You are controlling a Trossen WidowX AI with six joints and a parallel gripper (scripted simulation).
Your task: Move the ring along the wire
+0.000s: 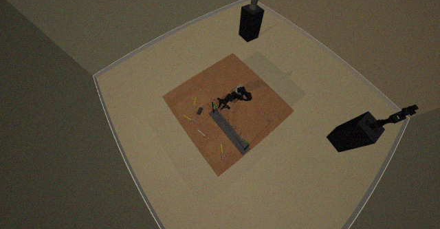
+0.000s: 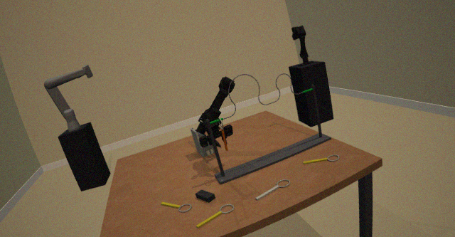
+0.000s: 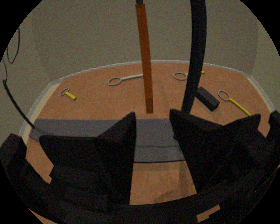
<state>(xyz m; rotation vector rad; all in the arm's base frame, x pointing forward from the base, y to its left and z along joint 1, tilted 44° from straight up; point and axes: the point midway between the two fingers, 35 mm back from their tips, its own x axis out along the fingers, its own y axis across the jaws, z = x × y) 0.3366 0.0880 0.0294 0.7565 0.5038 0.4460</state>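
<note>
The orange handle point(image 2: 224, 139) point(image 3: 145, 60) hangs down from the ring point(image 2: 222, 129), which is on the green part point(image 2: 216, 122) beside the near post point(image 2: 215, 149) point(image 3: 196, 55). The ring is small and blurred; its top is out of the wrist view. My gripper point(image 1: 223, 105) point(image 3: 152, 115) is open, its fingertips parted with nothing between them. The handle hangs just beyond the fingertips, with a gap to them in the wrist view. The thin grey wire point(image 2: 264, 104) curves from there to the other green part point(image 2: 308, 90) point(image 1: 245, 142) at the far post point(image 2: 317, 114).
The posts stand on a long dark base point(image 1: 228, 131) point(image 2: 274, 157) point(image 3: 161, 154). Beyond it on the table lie a black block point(image 1: 199, 111) point(image 2: 205, 196) point(image 3: 207, 98), a white-handled ring point(image 2: 266, 193) and several yellow-handled rings. Two other arms on black pedestals stand away from the table.
</note>
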